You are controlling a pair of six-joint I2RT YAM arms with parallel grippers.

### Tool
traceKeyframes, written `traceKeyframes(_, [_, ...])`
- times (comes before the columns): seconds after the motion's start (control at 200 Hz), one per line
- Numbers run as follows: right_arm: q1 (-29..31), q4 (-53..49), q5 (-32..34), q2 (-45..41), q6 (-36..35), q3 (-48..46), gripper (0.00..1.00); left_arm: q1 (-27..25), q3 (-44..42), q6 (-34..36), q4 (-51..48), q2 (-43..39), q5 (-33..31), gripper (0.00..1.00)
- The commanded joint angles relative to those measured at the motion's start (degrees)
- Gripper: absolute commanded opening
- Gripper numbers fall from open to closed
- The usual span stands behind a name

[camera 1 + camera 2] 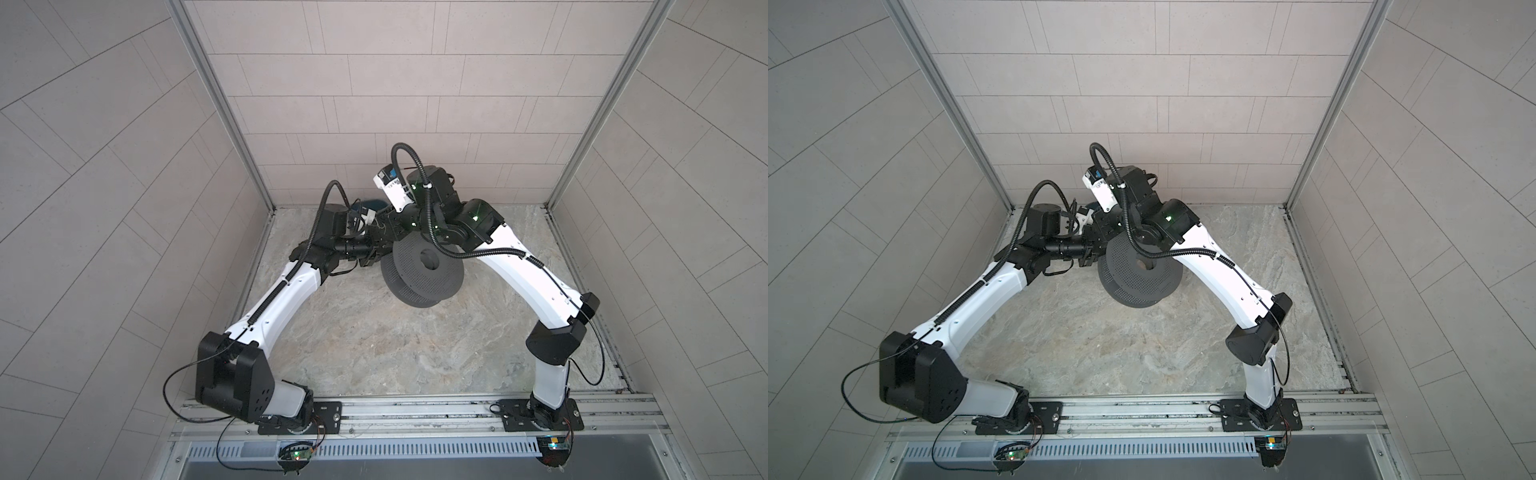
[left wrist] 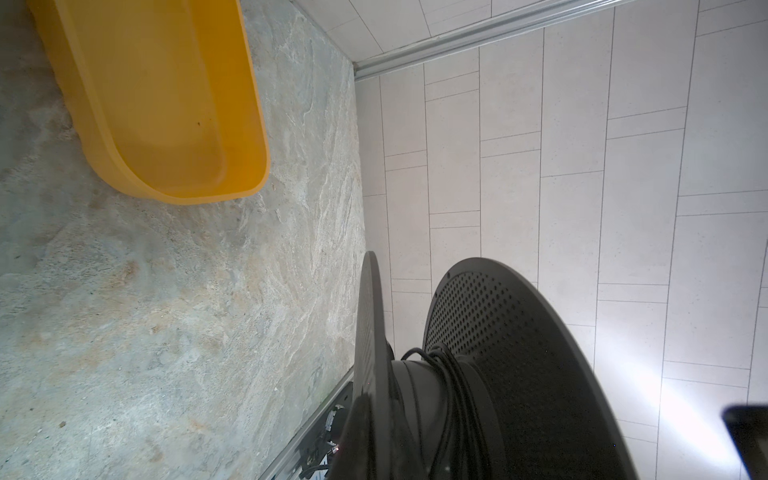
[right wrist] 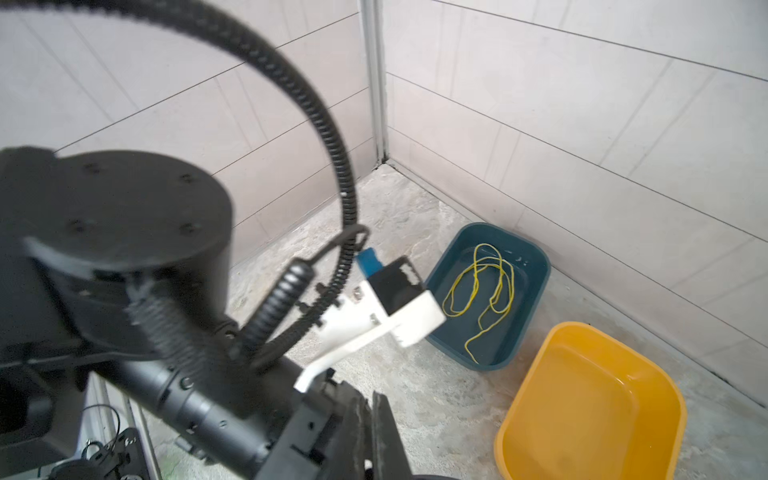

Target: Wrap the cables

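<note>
A dark grey perforated spool [image 1: 424,266] [image 1: 1142,274] hangs tilted above the table between my two grippers. The black cable [image 2: 453,395] is wound in several turns round its hub, between the two flanges [image 2: 519,353]. My left gripper [image 1: 371,259] [image 1: 1088,259] [image 2: 370,419] is shut on the edge of one flange. My right gripper [image 1: 392,230] [image 1: 1100,224] [image 3: 370,419] is at the spool's far rim, right beside the left one. Its jaws are pressed together, and I cannot see what, if anything, is between them.
A yellow tub [image 2: 166,104] [image 3: 582,415] stands on the stone table by the back wall. Next to it is a dark teal tub [image 3: 534,307] [image 1: 370,204] with a thin yellow-green cord [image 3: 478,291] in it. Tiled walls close in at the back and sides.
</note>
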Motion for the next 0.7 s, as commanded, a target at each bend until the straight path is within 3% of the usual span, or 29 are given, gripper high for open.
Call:
traceKeyframes(0.0, [-2.4, 0.1, -0.6, 0.0, 3.4, 1.4, 0.0, -0.2, 0.3, -0.2, 5.4, -1.9, 4.3, 0.0])
traceKeyframes(0.23, [-9.6, -2.0, -7.8, -0.7, 4.7, 0.8, 0.0, -0.1, 0.8, -0.7, 8.0, -1.4, 7.5, 0.0])
traceKeyframes(0.44, [-17.2, 1.1, -18.5, -2.9, 9.2, -4.9, 0.0, -0.1, -0.7, -8.8, 20.1, -0.6, 10.1, 0.0])
traceKeyframes(0.696, [-22.6, 14.7, -26.6, -9.2, 19.7, -19.5, 0.02, -0.1, -1.0, -11.0, 23.5, 0.1, 10.4, 0.0])
